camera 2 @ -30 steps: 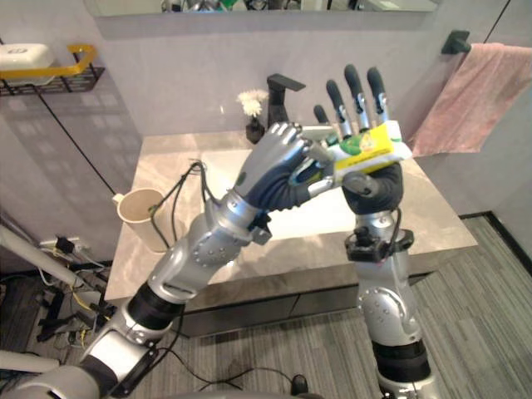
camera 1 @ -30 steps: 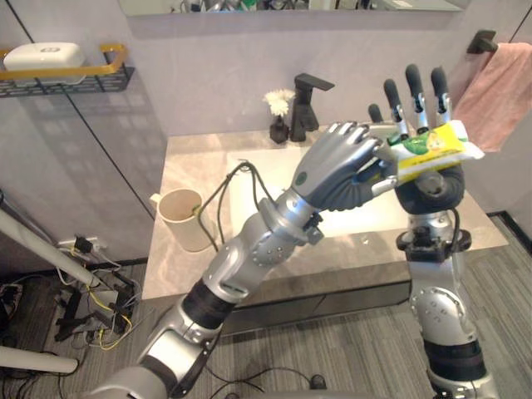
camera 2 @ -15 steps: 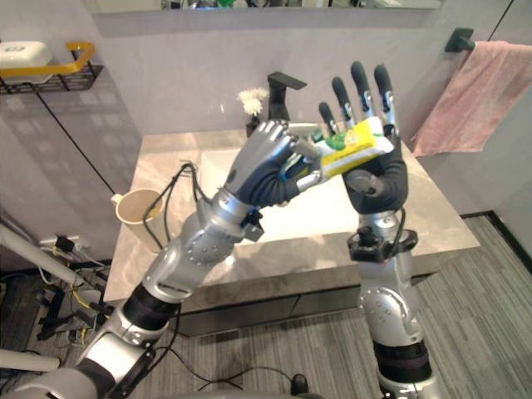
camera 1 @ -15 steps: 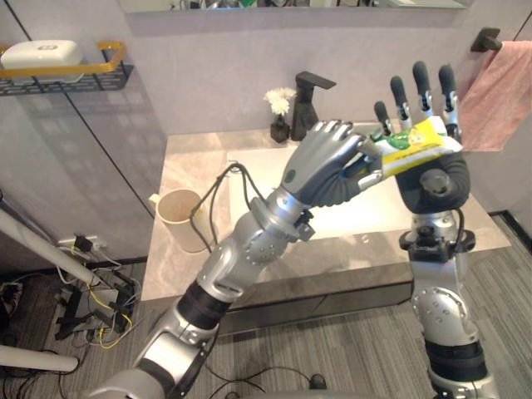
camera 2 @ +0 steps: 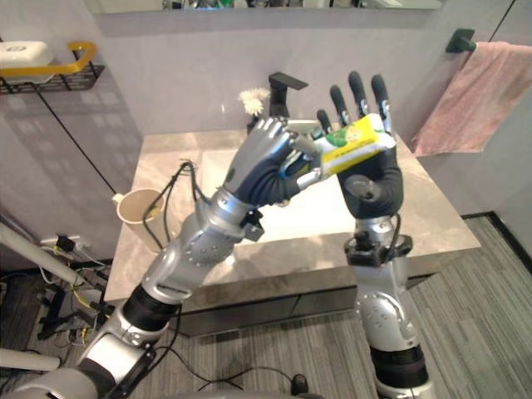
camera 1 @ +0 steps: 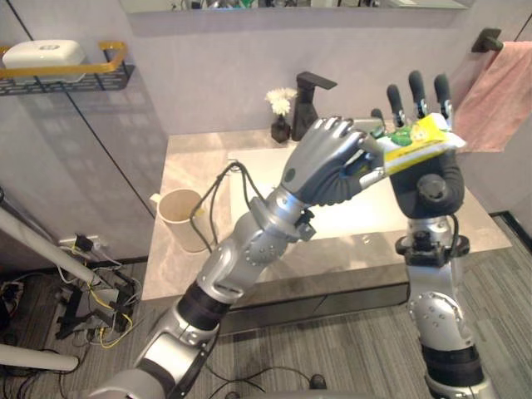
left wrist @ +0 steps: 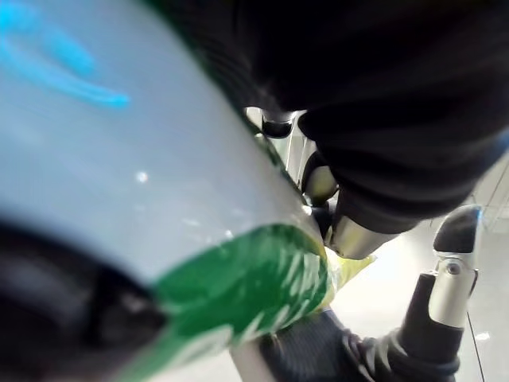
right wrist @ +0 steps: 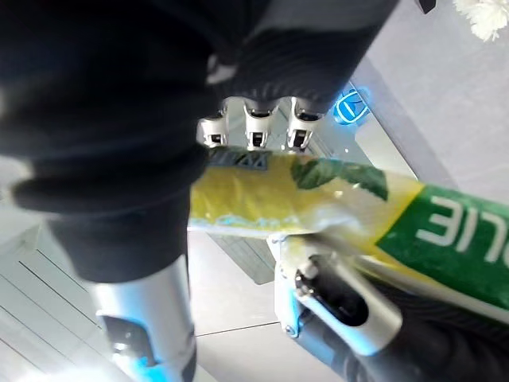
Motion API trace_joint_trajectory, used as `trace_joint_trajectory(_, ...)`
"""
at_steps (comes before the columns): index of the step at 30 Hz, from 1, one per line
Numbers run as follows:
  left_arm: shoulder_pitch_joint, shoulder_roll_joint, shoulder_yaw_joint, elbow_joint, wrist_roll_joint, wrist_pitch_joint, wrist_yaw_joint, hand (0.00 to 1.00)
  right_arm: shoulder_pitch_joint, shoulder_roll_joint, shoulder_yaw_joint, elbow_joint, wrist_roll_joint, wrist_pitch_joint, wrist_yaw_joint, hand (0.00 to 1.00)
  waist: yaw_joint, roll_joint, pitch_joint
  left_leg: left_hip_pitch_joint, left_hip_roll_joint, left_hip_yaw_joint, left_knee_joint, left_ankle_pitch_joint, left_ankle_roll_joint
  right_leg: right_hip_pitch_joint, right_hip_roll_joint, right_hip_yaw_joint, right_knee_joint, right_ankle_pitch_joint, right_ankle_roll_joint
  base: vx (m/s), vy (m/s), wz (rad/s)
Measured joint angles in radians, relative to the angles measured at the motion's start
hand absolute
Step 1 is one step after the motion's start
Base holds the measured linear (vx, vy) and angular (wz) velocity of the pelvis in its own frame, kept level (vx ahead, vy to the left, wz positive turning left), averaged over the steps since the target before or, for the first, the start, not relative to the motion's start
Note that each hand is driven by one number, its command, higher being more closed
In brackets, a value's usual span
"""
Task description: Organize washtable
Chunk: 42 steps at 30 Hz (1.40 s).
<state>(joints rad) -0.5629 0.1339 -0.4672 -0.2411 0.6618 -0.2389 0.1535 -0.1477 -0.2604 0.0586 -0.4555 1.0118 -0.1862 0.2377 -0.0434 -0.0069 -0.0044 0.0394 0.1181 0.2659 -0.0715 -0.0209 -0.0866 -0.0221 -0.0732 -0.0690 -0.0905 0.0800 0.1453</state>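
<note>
Yellow-green tube gripped, left hand fingers curled (right hand fingers straight)

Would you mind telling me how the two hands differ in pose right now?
The left hand has its fingers curled round one end of the tube, while the right hand has straight fingers pointing up. The left hand reaches in sideways; the right hand stands upright behind the tube. Both touch the tube.

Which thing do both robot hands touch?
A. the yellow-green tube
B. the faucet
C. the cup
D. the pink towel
A: the left robot hand curls round one end of the tube, which lies across the open right robot hand.
</note>
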Motion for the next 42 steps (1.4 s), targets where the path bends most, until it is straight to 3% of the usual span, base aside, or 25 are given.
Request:
trace_joint_trajectory(5,0.0,-0.016,-0.002,-0.003,0.0,-0.001,0.0,1.0,0.008,0.006,0.001,0.0,0.0,0.001,0.0,0.0,0.0,0.0,0.0,-0.002,0.0,-0.006,0.0,0.0,0.0,0.001,0.0,-0.007,0.0,0.0,0.0,0.0,-0.001,0.03)
trace_joint_trajectory(6,0.0,-0.016,-0.003,-0.003,0.0,-0.001,0.0,1.0,0.008,0.011,0.001,0.0,0.0,0.001,0.0,1.0,-0.001,0.0,0.0,-0.002,0.0,-0.006,0.0,0.0,0.0,0.001,0.0,-0.008,0.0,0.0,0.0,0.0,0.0,0.0)
trace_joint_trajectory(33,0.0,-0.022,-0.051,-0.006,-0.001,-0.011,-0.002,1.0,0.008,0.026,-0.006,0.006,0.001,-0.013,-0.023,1.0,0.0,0.0,0.0,-0.003,0.0,-0.011,0.0,0.0,0.0,0.003,-0.001,-0.013,0.0,0.0,0.0,0.0,0.0,0.0)
trace_joint_trajectory(34,0.0,-0.022,-0.051,-0.005,-0.001,-0.011,-0.002,0.0,0.008,0.026,-0.006,0.006,0.001,-0.013,-0.025,1.0,0.0,0.0,0.0,-0.003,0.0,-0.012,0.0,0.0,0.0,0.003,-0.001,-0.013,0.0,0.0,0.0,0.0,0.0,0.0)
trace_joint_trajectory(42,0.0,-0.022,-0.053,-0.003,-0.001,-0.012,-0.002,0.0,0.008,0.026,-0.007,0.006,0.001,-0.013,-0.029,1.0,0.0,0.0,0.0,-0.003,0.0,-0.014,0.0,0.0,0.0,0.005,-0.001,-0.014,0.0,0.0,0.0,0.0,0.0,0.0)
